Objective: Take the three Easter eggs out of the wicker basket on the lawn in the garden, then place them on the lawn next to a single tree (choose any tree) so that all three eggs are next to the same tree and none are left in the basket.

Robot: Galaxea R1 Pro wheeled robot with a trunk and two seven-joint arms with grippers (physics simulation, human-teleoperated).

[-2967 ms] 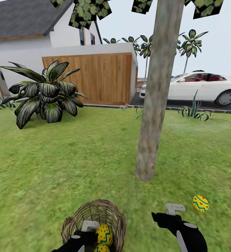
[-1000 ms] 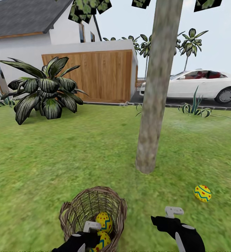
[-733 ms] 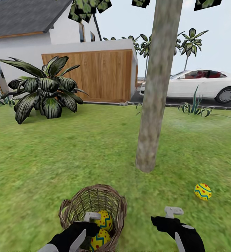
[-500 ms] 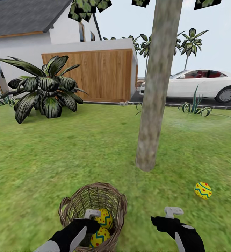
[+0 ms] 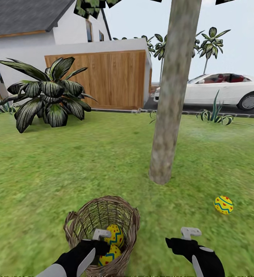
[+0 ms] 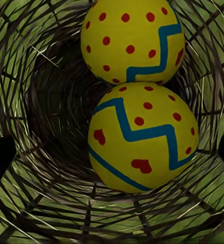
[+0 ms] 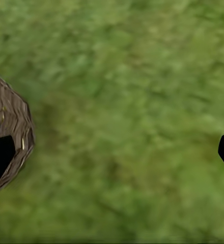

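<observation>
The lawn (image 5: 84,165) fills the foreground as mottled green grass, backed by a white house (image 5: 30,50) with a wooden garage door (image 5: 100,79), a white car (image 5: 219,90) and a broad dark-leaved plant (image 5: 46,96). The tree (image 5: 171,96), with a pale grey-brown trunk, rises from the grass at centre. Near its base, toward the robot, stands the wicker basket (image 5: 84,221), upright, holding two Easter eggs: the upper egg (image 5: 114,234) and the lower egg (image 5: 110,254), touching each other. The third egg (image 5: 223,204) lies on the grass to the right of the trunk, near it. The left gripper (image 6: 112,147) hangs inside the basket mouth, fingers spread wide on either side of the lower egg, gripping nothing. The right gripper (image 7: 112,152) hovers over bare grass just beside the basket, fingers likewise spread and empty.
</observation>
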